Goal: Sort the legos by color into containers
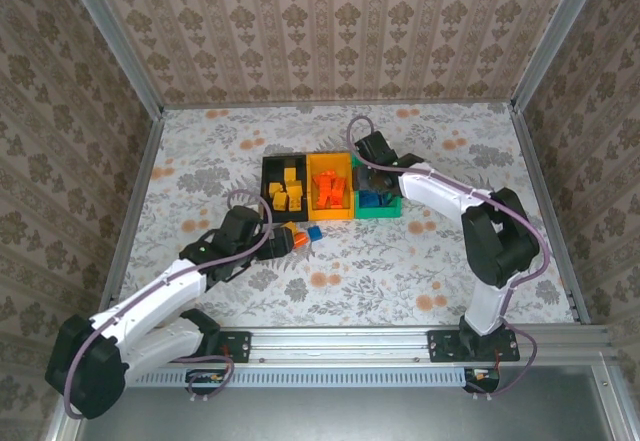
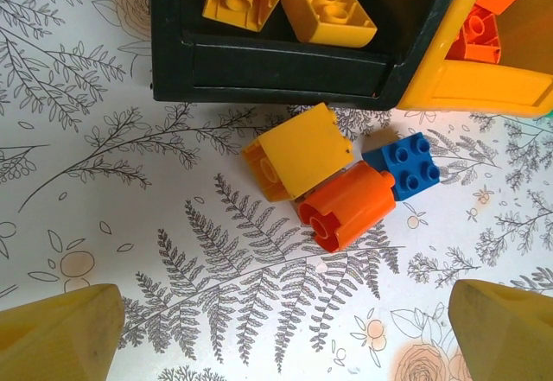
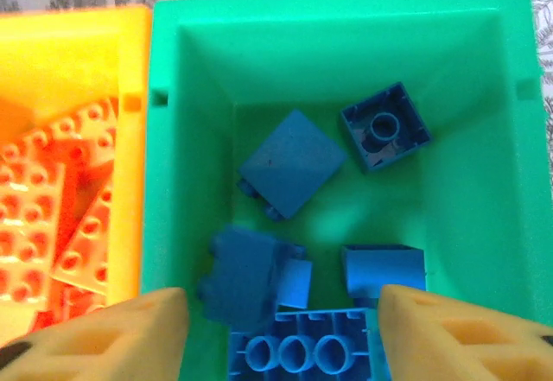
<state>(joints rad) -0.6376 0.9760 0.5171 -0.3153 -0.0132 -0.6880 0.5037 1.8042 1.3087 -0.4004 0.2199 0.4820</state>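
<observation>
Late in the sort. Over the green bin (image 3: 164, 139) holding blue legos (image 3: 289, 163), the right gripper (image 3: 285, 329) has fingers apart, empty. The left gripper (image 2: 281, 316) is spread wide. At its 12 o'clock, clustered outside the black bin (image 2: 276, 70): yellow brick (image 2: 298, 152), orange brick (image 2: 346, 208), blue brick (image 2: 406, 163). Next, probably: descend and pinch one alone.

robot body, two units: left arm (image 1: 150, 306) and right arm (image 1: 445, 193). white link shells, black joint housings. black bases (image 1: 225, 344) fixed on a silver slotted rail (image 1: 340, 339). one mauve cable (image 1: 546, 248) looped along each arm. left gripper (image 2: 285, 299) and right gripper (image 3: 281, 299): blunt wedge-shaped fingers (image 2: 60, 333), matte yellow, edges rounded.
</observation>
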